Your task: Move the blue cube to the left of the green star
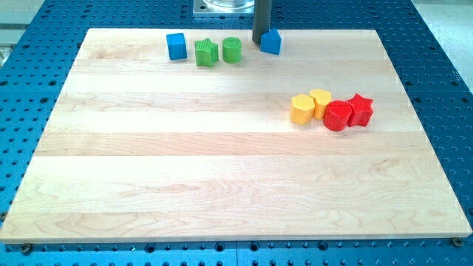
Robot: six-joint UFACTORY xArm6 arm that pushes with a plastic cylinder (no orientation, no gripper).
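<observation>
The blue cube (176,46) sits near the view's top edge of the wooden board, just to the view's left of the green star (205,52), almost touching it. A green cylinder (232,49) stands right of the star. My tip (260,42) is the dark rod at the view's top centre, right of the green cylinder and touching the left side of a second blue block (271,41).
At the view's right, a yellow block (301,109), a yellow cylinder (321,102), a red cylinder (339,116) and a red star (360,109) sit clustered together. The wooden board (222,185) lies on a blue perforated table.
</observation>
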